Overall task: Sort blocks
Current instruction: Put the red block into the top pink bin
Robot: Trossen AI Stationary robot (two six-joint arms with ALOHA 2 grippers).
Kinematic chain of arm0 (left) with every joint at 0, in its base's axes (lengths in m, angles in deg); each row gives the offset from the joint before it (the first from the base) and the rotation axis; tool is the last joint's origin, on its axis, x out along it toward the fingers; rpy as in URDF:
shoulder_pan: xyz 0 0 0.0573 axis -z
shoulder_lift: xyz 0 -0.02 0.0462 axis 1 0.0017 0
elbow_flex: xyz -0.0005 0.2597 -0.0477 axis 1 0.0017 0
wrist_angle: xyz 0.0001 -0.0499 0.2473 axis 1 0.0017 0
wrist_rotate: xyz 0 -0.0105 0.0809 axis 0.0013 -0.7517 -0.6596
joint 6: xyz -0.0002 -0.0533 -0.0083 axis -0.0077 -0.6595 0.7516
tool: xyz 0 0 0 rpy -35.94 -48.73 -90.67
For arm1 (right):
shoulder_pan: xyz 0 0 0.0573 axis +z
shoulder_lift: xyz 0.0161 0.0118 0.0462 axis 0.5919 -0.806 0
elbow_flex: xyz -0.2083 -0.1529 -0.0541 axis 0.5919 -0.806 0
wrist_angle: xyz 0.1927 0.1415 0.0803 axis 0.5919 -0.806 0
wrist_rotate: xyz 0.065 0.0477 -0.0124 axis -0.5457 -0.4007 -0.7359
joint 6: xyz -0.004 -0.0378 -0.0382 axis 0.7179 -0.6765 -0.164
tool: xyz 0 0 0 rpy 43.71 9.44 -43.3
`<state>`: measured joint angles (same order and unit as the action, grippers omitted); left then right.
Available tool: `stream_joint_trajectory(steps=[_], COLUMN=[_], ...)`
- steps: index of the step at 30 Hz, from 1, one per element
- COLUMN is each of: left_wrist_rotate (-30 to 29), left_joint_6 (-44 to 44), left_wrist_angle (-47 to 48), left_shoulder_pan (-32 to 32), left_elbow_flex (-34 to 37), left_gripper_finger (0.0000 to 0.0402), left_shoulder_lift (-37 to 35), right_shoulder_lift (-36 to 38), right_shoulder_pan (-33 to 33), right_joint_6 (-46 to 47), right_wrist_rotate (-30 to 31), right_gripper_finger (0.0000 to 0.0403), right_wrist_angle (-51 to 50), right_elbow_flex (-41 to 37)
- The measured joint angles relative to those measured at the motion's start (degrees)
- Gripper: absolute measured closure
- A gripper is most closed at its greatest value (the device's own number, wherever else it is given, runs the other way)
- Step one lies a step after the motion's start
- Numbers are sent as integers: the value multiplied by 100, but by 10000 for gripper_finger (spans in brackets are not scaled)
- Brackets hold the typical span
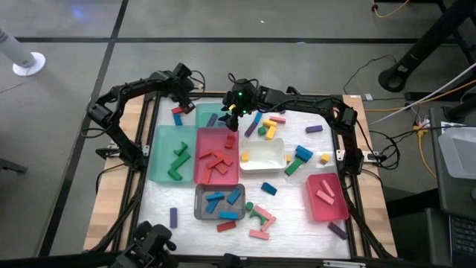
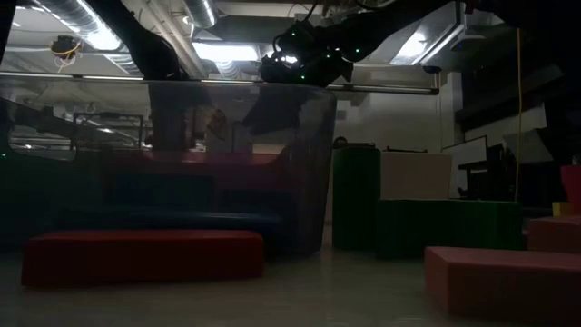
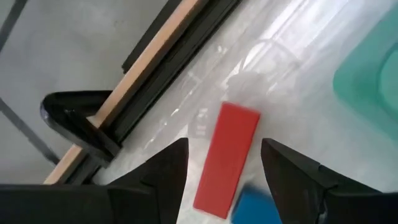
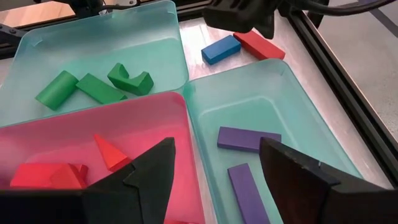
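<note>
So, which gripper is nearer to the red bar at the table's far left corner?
Left. The left gripper hovers open directly over the red bar; the right gripper is farther away, over the trays.

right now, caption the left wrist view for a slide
Open left gripper hovers over a red bar and blue block beside the table's wooden edge.

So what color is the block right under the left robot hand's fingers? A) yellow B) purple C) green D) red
D: in the left wrist view the red block lies on the table between the open fingers of the left gripper, with a blue block next to it.
</note>
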<state>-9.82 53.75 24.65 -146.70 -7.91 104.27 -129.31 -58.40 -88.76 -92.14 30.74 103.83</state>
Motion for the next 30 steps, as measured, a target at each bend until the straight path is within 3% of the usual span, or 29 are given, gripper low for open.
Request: stream_joint_trajectory(steps=[7,24,30], left_wrist_rotate=[-28,12,-26], left_joint_6=[311,722,455], left_wrist_angle=[73,-19,70], left_shoulder_pan=[0,-74,-57], left_elbow_flex=[0,-11,-2], left_gripper_finger=[210,212,281], left_shoulder_lift=[39,1022,935], right_shoulder_lift=[0,0,200], right_shoulder_pan=[-4,2,2], right_joint_6=[0,46,9], right_wrist_rotate=[0,0,2], right_gripper_finger=[169,169,169], right_wrist_angle=[0,-45,-181], right_elbow_flex=[0,0,-7])
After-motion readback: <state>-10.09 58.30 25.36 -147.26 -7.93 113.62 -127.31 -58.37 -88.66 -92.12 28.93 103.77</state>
